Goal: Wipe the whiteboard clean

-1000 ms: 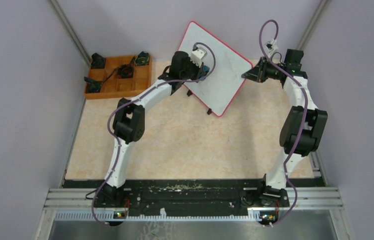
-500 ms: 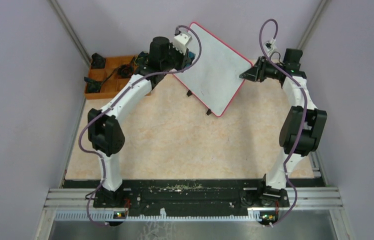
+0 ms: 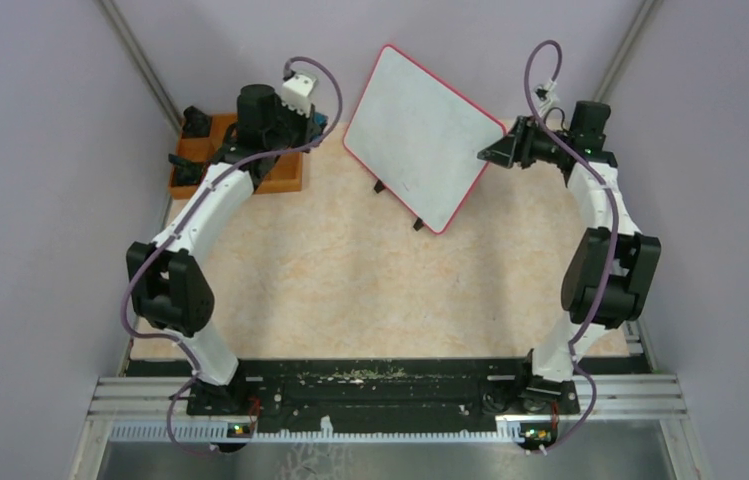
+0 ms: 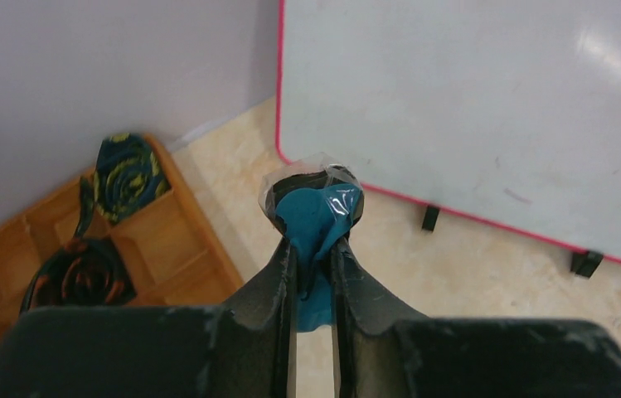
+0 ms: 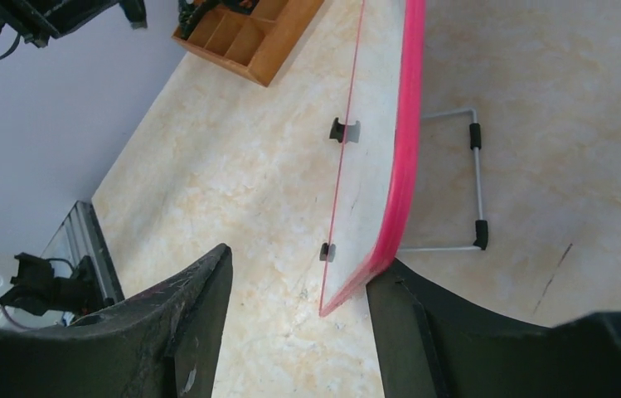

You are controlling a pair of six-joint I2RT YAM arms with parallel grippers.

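The whiteboard [image 3: 425,135] stands tilted on its black feet at the back of the table, its pink-framed face nearly bare with only faint marks [image 4: 473,108]. My left gripper [image 3: 318,124] hovers to its left, at the orange tray's right edge. It is shut on a blue wipe [image 4: 315,217] with clear film round its tip. My right gripper [image 3: 491,153] is at the board's right corner, open. The board's pink edge [image 5: 406,166] lies between the jaws and against the right finger [image 5: 423,323].
The orange compartment tray [image 3: 285,172] at the back left holds several dark rolled items [image 4: 128,170]. A wire stand [image 5: 477,182] props the board from behind. Purple walls close in on both sides and the back.
My left arm swung left, off the board's face, to the tray's edge with the blue wipe. My right gripper opened at the board's corner.
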